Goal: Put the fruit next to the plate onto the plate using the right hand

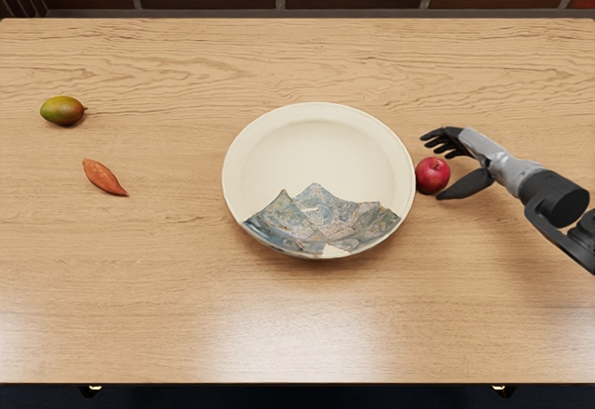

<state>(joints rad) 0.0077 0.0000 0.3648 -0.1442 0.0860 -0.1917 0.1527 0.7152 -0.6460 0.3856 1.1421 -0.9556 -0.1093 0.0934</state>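
One red apple (431, 175) lies just beside the plate's (316, 153) right rim, directly before the right hand (462, 160), whose fingers are spread wide, grasping nothing.

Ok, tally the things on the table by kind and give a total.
plate: 1
red apple: 1
mango: 1
orange tapered item: 1
Total: 4

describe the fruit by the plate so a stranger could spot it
Find the large round cream plate in the middle. Beside its right rim sits a small round red apple. The green mango and orange pointed fruit lie far left.
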